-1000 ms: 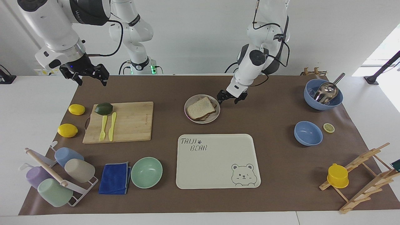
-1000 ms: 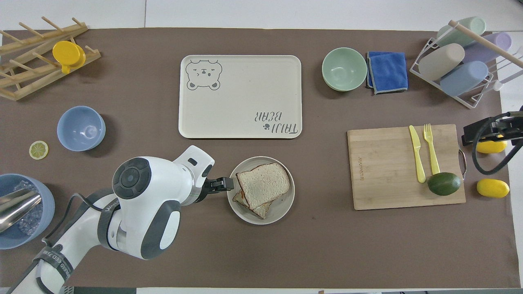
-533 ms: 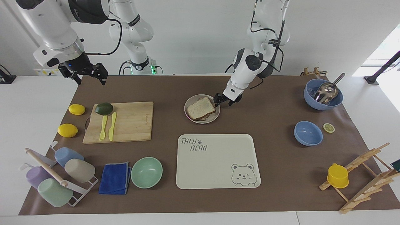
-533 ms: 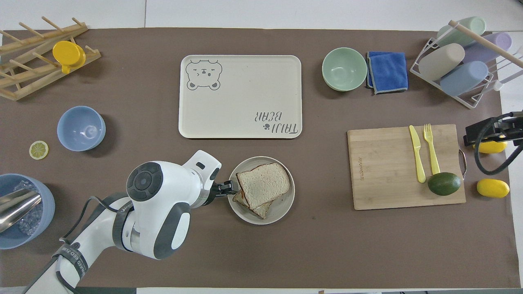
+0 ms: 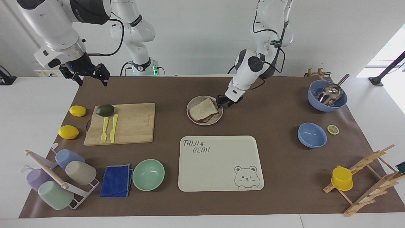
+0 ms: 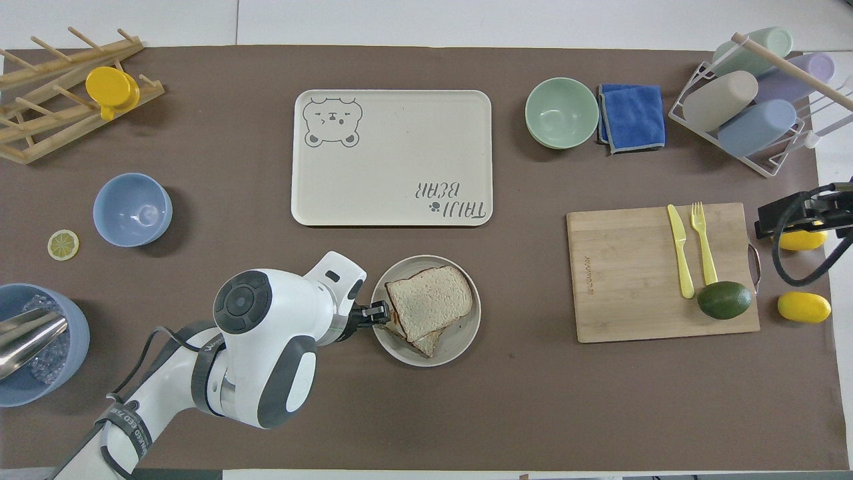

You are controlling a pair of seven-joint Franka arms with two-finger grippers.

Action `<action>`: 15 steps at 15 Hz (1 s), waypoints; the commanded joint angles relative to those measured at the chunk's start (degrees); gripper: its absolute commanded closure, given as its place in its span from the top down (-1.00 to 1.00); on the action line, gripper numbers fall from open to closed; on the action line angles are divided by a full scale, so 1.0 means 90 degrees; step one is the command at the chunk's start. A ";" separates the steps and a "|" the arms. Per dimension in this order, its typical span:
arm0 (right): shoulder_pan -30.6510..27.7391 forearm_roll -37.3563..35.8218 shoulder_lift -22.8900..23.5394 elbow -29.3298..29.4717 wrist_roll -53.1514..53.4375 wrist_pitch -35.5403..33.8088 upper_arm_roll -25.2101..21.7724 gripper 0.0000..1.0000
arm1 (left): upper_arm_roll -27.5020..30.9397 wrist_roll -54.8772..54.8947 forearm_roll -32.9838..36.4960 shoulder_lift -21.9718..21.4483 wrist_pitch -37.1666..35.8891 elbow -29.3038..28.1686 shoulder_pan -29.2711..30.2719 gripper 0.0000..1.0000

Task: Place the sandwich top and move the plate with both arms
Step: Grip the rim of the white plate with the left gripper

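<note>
The sandwich top [image 5: 203,109] [image 6: 428,301], a plain slice with a brown crust, lies a little askew on a lower slice on the plate [image 5: 218,119] [image 6: 460,340]. The plate rests on the brown mat, nearer to the robots than the bear-print tray. My left gripper [image 5: 222,102] [image 6: 378,313] is down at the plate's rim on the side toward the left arm's end of the table. My right gripper [image 5: 91,79] [image 6: 793,219] hangs open and empty in the air over the mat's corner at the right arm's end, above the lemons.
The cream bear-print tray [image 5: 190,183] lies just farther from the robots than the plate. A cutting board [image 5: 136,126] carries an avocado, a fork and a knife. Two blue bowls [image 5: 311,135], a mint bowl [image 5: 148,174], a cup rack and wooden racks stand around.
My left gripper has come in from beside the plate to its rim. The right gripper has not moved and stays open. The bread and the plate have not moved.
</note>
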 commanded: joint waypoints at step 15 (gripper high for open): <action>-0.0089 0.0165 -0.0101 -0.0072 -0.0072 -0.0071 0.0042 1.00 | 0.0080 0.0091 -0.0137 0.0228 0.0434 -0.0082 -0.0308 -1.00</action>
